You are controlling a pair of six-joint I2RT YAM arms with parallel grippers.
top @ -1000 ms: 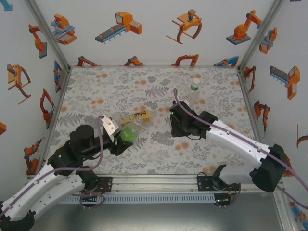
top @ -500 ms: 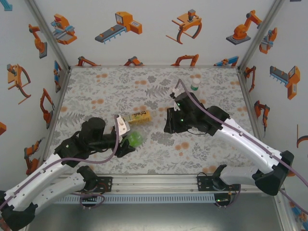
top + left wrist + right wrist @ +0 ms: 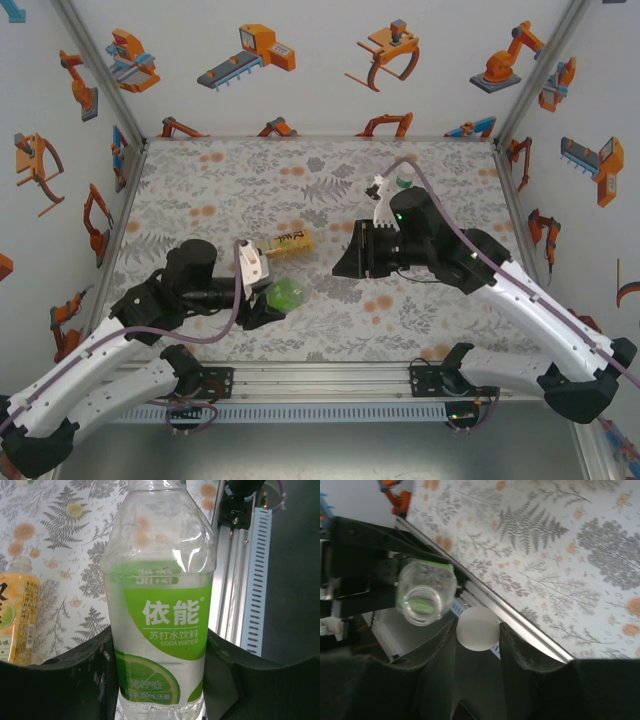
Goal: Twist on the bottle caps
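At the left of the top view, the left gripper [image 3: 270, 302] is clamped on the green-label bottle [image 3: 286, 294], holding it near the front of the patterned table [image 3: 200, 190], just ahead of the metal rail [image 3: 330, 380]. The left wrist view shows this bottle [image 3: 160, 625] squeezed between the 2 black fingers [image 3: 97, 672], which press on the label's lower part, with its clear shoulder pointing up in the view. Just behind it the amber bottle [image 3: 285, 241] lies on its side on the table, not touching it, and a yellowish cap [image 3: 75, 511] rests alone on the floral surface farther off. Near the middle of the table, the right gripper [image 3: 350, 262] points toward the left arm, apart from the held bottle. In the right wrist view its fingers [image 3: 512, 645] are closed on 1 pale cap [image 3: 477, 628], and the bottle's uncapped mouth [image 3: 422, 602] faces that camera just left of the cap, not touching it. Right of centre near the back, a greenish cap [image 3: 404, 184] peeks out behind the right arm.
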